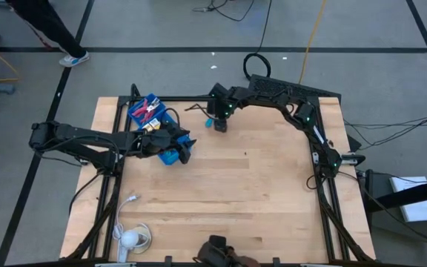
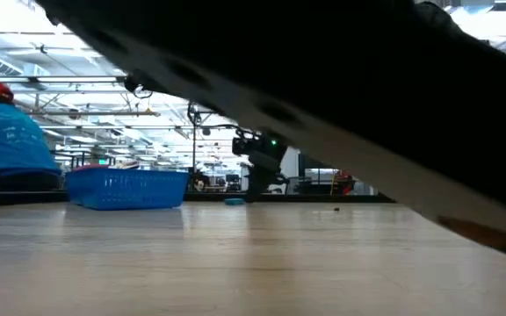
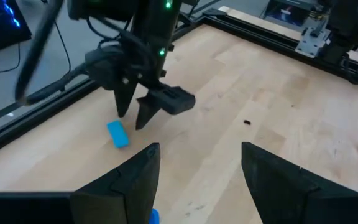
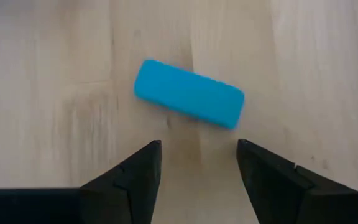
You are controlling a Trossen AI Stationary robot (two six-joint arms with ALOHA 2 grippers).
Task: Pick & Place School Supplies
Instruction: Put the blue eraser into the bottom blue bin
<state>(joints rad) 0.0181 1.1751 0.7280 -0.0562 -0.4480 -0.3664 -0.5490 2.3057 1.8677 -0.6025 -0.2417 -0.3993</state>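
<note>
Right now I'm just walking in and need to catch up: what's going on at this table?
Two robot arms are sorting school supplies. The right gripper hangs open just above a light-blue block lying on the table, not gripping it. The left gripper sits open beside the blue tray, which already holds red-handled scissors. A white cable lies at the table's near corner.

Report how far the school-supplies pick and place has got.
Done: some supplies, red-handled scissors among them, already lie in the blue tray.
In hand: the right gripper stands open beside a light-blue block lying flat on the table; nothing is gripped.
Left: that block has to be lifted and carried to the tray. The left gripper waits open by the tray.
</note>
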